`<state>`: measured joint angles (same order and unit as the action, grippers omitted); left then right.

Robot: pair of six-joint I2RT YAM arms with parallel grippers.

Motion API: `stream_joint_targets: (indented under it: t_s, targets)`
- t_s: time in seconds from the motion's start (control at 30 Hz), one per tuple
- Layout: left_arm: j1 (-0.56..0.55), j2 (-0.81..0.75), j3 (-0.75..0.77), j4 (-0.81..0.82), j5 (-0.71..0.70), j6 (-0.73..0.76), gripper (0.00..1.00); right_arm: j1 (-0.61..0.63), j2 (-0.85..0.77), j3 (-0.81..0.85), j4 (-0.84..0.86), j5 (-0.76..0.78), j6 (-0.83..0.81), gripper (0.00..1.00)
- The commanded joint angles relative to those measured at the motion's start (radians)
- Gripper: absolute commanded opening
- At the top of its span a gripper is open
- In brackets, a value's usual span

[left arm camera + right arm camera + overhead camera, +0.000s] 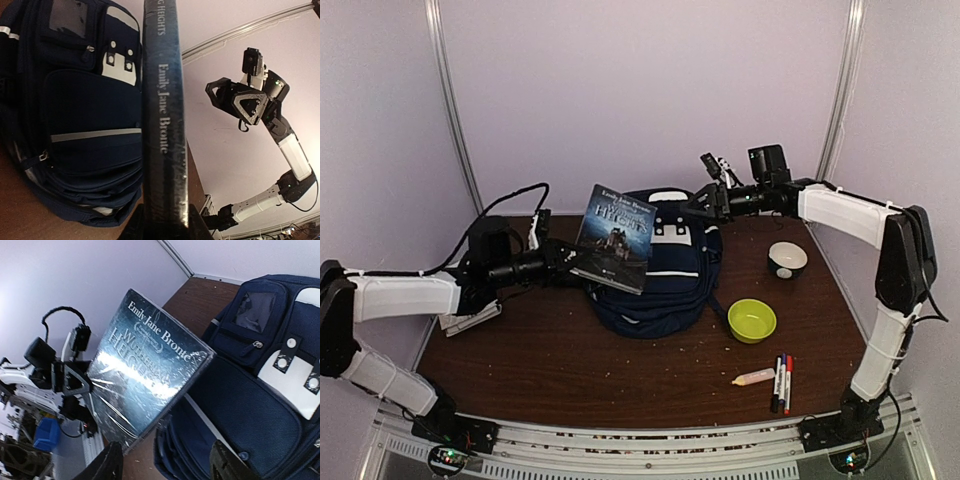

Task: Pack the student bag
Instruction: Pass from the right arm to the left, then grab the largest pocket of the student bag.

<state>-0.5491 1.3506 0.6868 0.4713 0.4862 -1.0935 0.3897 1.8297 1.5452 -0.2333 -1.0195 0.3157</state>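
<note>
Navy fabric, thin white stripe: we see the student bag [658, 270] lying mid-surface [550, 350], pockets up, long axis near-to-far, top toward the back wall. Left end effector [576, 263] reaches in level, clamped on a book [617, 232]. Right end effector [704, 203], fingers apart, hovers at the bag's top.

The book [615, 235] hides the student bag's [670, 285] left side.

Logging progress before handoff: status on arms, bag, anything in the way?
Left fingers shut on book, raised beside bag. Right fingers open above bag top. Book not in yet. Green bowl, markers off right, not blocking.
</note>
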Motion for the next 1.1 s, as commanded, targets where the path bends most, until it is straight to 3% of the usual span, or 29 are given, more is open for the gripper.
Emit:
stream_joint_targets:
  t_s: [0.0, 0.17, 0.4, 0.67, 1.07]
  targets:
    - [0.029, -0.134, 0.023, -0.034, -0.04, 0.114, 0.0, 0.017, -0.024, 0.027, -0.259, 0.154, -0.344, 0.55]
    - [0.045, -0.232, 0.025, -0.194, -0.083, 0.164, 0.0, 0.109, -0.036, 0.031, -0.434, 0.353, -0.678, 0.43]
    - [0.054, -0.351, 0.025, -0.403, -0.182, 0.208, 0.0, 0.283, -0.048, -0.058, -0.453, 0.589, -0.925, 0.26]
    - [0.073, -0.429, -0.006, -0.51, -0.227, 0.219, 0.0, 0.386, 0.02, -0.043, -0.457, 0.665, -0.982, 0.27]
    - [0.081, -0.501, -0.037, -0.564, -0.242, 0.218, 0.0, 0.448, 0.118, 0.0, -0.473, 0.714, -1.001, 0.32]
